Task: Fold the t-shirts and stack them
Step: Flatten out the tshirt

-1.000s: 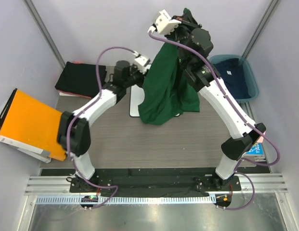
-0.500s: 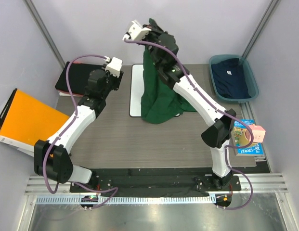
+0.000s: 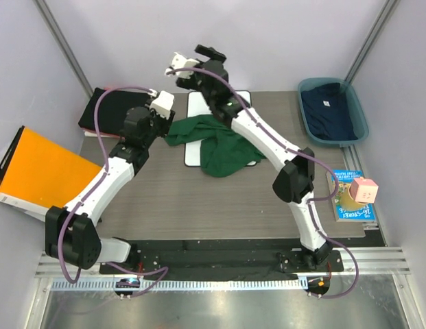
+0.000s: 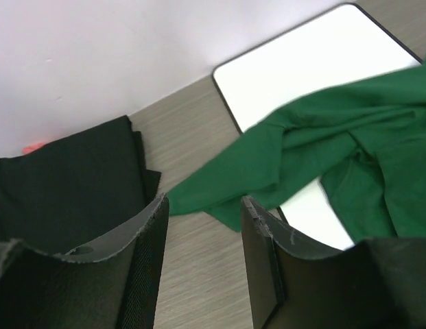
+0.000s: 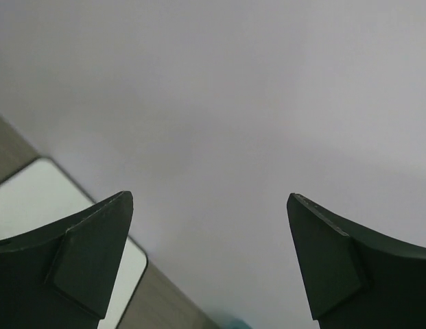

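Far out toward the wall (image 3: 267, 41), right arm (image 3: 261, 137) reaches, jaws wide

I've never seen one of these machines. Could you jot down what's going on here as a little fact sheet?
Green t-shirt: unfolded, crumpled on the table, partly over the white board
Left gripper: open, empty, close to the green shirt's edge
Right gripper: wide open, empty, raised, facing the wall
Black t-shirts: folded, far left corner
Navy t-shirt: in the blue bin, right side
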Available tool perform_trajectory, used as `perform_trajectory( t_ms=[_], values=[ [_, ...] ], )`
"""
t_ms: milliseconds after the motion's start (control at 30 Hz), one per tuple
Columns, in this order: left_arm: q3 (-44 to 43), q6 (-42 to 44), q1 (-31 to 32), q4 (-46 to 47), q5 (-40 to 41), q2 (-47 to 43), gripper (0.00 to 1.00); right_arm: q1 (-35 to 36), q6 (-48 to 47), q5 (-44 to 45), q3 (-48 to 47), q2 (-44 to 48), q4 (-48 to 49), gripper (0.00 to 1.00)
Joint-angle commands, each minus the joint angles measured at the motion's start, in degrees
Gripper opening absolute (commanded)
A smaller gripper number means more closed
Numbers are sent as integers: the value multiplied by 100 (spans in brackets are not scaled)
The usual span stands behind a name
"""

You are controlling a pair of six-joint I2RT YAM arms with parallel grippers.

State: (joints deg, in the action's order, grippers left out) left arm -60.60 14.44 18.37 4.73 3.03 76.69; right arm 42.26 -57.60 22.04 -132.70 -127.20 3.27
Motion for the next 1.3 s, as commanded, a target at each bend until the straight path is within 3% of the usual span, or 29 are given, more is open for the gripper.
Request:
perform_trajectory(
  t_ms=[0,100,167,433,733,800,1000,1267],
  values=[
    [39,217,9,-313,-696,-66,47,-561,889,-683,226,845,-2634,100],
    [127,603,17,-630,-1864,48,48,-806,1259,-1078,1104,1188,-3567,99],
    [154,866,26,-824,-2505,285,50,-964,1497,-1193,1842,1443,-3631,99],
    [-319,2212,184,-1703,-2826,1462,54,-2299,2087,-2404,2916,1681,-4404,95],
    [-2164,2098,237,-1457,-1700,2939,54,-3039,1964,-2925,2838,1373,-4774,94],
    [-2429,2028,237,-1649,-1892,3097,54,-3101,1893,-2890,2838,1303,-4800,94],
    [-3282,1703,474,-2704,-3562,3370,57,-3232,1849,-2671,2610,978,-4730,93],
    [-3608,1685,1256,-2785,-3748,4055,64,-3523,2025,-2855,2196,793,-4739,93]
  ],
)
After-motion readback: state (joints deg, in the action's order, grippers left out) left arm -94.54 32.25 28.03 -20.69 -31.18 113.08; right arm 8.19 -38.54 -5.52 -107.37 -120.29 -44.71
